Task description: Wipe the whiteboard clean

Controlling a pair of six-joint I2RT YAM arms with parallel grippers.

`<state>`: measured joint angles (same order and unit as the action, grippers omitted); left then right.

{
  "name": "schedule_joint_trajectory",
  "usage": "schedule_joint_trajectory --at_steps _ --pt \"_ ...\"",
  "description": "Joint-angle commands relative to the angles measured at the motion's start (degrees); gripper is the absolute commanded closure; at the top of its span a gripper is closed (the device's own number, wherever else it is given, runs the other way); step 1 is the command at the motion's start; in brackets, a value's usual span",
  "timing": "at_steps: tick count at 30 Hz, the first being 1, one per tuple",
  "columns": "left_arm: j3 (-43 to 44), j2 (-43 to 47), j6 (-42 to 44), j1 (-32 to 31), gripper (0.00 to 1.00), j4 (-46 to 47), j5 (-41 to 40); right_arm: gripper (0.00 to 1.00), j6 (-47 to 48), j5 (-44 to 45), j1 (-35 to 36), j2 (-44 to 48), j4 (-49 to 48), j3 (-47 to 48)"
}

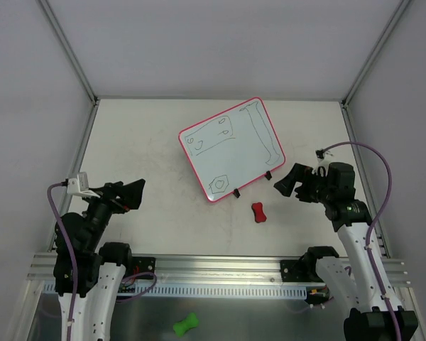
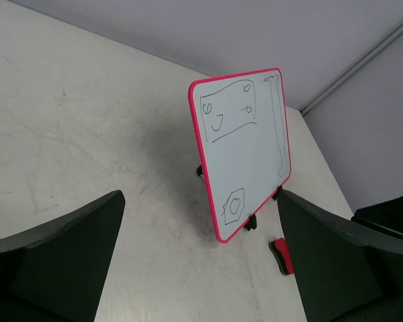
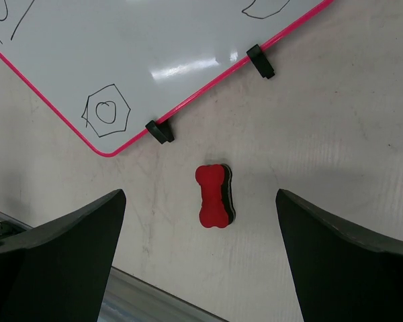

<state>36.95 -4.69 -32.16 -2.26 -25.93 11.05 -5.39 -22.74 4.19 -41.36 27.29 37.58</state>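
step one, i reckon: eraser [image 3: 213, 196] lies just ahead of my wide-open right claw [image 1: 291, 182] (whiteboard [image 1: 231, 145] beyond, doodles [image 3: 106, 111] intact); next, reach down and pinch.

The whiteboard [image 1: 232, 149] stands tilted on its black feet [image 3: 160, 131] near the middle of the surface [image 1: 142, 142] and is the one tall obstacle. From it, the whole stretch toward 9 o'clock is bare, and so is the strip toward 12 o'clock, up to the back wall. At its 5 o'clock lies the red eraser [image 3: 213, 196], near the feet but not touching them, with bare surface all round. The right fingers [image 3: 349, 261] are spread wide, with the eraser showing between them. Slanting metal posts [image 1: 69, 50] hem the far corners.
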Motion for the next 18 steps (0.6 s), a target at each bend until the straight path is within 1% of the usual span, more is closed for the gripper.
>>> schedule_joint_trajectory --at_steps 1,2,5,6,9,10,12,13,14,15,16,18 --pt "2.4 -4.3 9.8 -0.2 0.01 0.2 4.6 0.01 -0.3 -0.6 0.4 0.4 -2.2 -0.6" --pt "2.5 -4.7 11.3 -0.2 0.01 0.2 4.7 0.01 -0.3 -0.4 0.5 0.8 -2.2 -0.8" --pt "2.5 -6.2 14.7 -0.2 0.01 0.2 5.7 0.01 0.8 -3.2 1.2 0.7 -2.8 -0.9" --pt "2.4 -6.4 15.2 -0.2 0.01 0.1 5.7 0.01 0.5 -2.1 2.0 0.4 -3.0 -1.4" --pt "2.3 -6.5 15.0 -0.2 0.01 0.3 4.9 0.01 0.9 2.2 6.0 -2.4 -1.5 -1.0" --pt "2.0 -6.7 14.9 -0.2 0.01 0.3 5.1 0.01 1.3 4.8 7.4 -4.2 -1.2 -1.0" --pt "1.9 -6.9 15.1 -0.2 0.01 0.2 5.6 0.01 1.3 7.4 12.2 -6.1 -1.0 -1.2" --pt "1.8 -7.0 15.1 -0.2 0.01 0.2 5.6 0.01 1.0 10.3 14.2 -7.1 -1.0 -1.3" --pt "1.8 -7.1 15.2 -0.2 0.01 0.2 5.7 0.01 0.8 11.9 17.4 -8.8 -0.9 -1.2" --pt "1.8 -6.9 15.2 -0.2 0.01 0.3 5.7 0.01 0.7 13.3 18.9 -9.6 -0.8 -1.2" --pt "1.8 -6.9 15.2 -0.2 0.01 0.3 5.7 0.02 0.6 16.0 20.1 -10.3 -0.8 -1.2" --pt "1.7 -6.9 15.3 -0.2 0.01 0.2 5.8 0.07 0.1 18.2 22.4 -12.1 -0.9 -1.5"
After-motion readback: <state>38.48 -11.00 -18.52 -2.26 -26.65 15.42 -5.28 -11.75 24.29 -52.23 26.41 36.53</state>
